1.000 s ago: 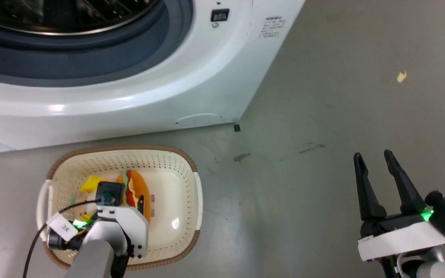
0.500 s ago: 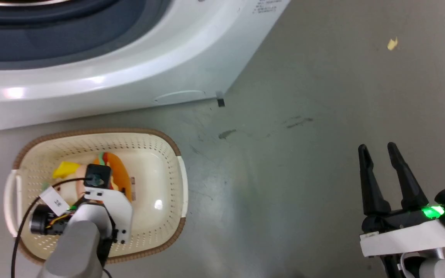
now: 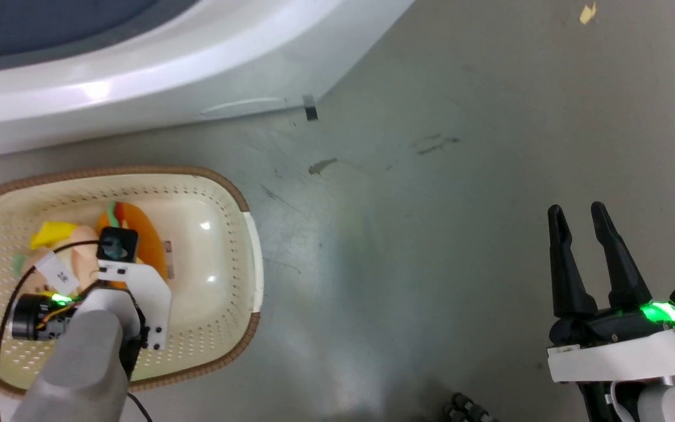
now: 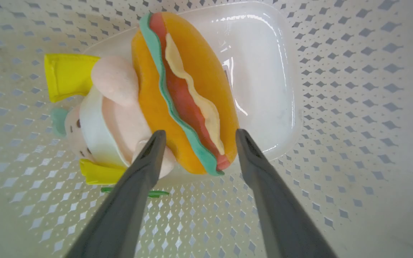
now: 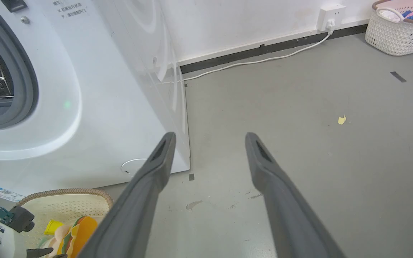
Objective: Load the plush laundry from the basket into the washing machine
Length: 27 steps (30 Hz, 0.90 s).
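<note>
Left arm: your left gripper (image 4: 199, 133) is down inside the basket (image 3: 242, 202), fingers spread, nothing clamped yet. They straddle the near end of the plush laundry (image 4: 188, 89).
Where the toy lies: on the basket's bottom, about mid-width, closer to the rim facing the washing machine (image 3: 138, 88) than to the near rim.
Direction from the fingers: dead ahead, along their own line. One finger sits at the crease between orange bun and pale pink body, the other just outside the bun's far face. Whether either pad touches fabric, I can't tell.
Long axis: the burger stands on edge and runs away from the fingertips, leaning a little to one side. Your closing stroke would cross its thin dimension, which looks to me like the pinch you want.
Nearer arm: the left, no contest.
Right arm: your right gripper (image 3: 576, 208) is parted and empty over bare floor (image 3: 431, 264), well off the basket's right-hand rim.
Toy's make: soft and squashy, with orange buns, wavy green and red layers, a cream strip, rounded pink parts and flat yellow pieces. Expect it to compress before it holds.
Basket's make: hard cream plastic, glossy smooth bottom, perforated walls, rounded corners, brown woven-look rim.
Machine's make: smooth glossy white shell with a grey gasket (image 5: 31, 93) ringing the port, just behind the basket.
</note>
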{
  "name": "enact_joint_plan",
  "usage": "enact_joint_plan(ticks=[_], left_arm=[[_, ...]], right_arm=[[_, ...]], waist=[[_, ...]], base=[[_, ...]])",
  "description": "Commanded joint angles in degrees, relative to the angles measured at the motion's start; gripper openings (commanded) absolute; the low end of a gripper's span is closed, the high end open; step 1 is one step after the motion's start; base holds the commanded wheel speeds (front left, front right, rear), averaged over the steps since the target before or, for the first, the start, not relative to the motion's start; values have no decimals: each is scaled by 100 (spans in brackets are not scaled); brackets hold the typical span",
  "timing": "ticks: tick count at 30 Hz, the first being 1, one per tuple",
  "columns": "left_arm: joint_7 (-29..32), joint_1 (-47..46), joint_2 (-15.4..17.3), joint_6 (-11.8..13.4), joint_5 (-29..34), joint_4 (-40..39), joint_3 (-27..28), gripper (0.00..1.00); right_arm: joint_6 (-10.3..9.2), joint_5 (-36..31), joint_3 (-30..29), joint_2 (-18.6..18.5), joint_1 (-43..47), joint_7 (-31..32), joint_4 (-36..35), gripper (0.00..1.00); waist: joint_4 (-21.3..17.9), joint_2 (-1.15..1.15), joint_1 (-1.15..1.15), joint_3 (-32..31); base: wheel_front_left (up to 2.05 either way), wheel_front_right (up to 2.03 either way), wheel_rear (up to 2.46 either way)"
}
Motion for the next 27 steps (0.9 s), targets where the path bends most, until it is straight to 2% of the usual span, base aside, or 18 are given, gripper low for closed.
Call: enact_joint_plan(ticks=[1,4,7,16,17,18,19,27], left_arm=[[21,-197,80,29,-59,161,-58,100],[1,-356,124,48,-134,322,-103,100],[-81,-514,128,171,-343,476,-1,100],[-93,-927,254,238,-460,1004,-255,100],[-87,-971,263,232,-482,1063,-279,62],[-73,-1011,268,187,-516,1123,-298,13],[-72,-1047,276,154,-553,1182,-312,0],[-362,-1119,402,158,-834,1616,-356,0]], right_arm=[[30,86,13,-7,-111,-71,-47,100],[31,175,27,-7,-138,-107,-76,100],[32,248,37,-7,-157,-143,-105,100],[34,421,86,-8,-198,-250,-170,100],[35,434,95,-8,-211,-262,-176,100],[35,447,103,-8,-225,-274,-181,100],[35,445,106,-8,-240,-286,-182,100],[37,588,210,-8,-416,-371,-69,100]], waist=[[-71,0,-1,142],[-126,0,-1,298],[-178,0,-1,445],[-339,0,-1,854],[-355,0,-1,899],[-374,0,-1,940],[-394,0,-1,977],[-623,0,-1,1021]], base=[[0,0,0],[0,0,0],[0,0,0],[0,0,0],[0,0,0],[0,0,0],[0,0,0],[0,0,0]])
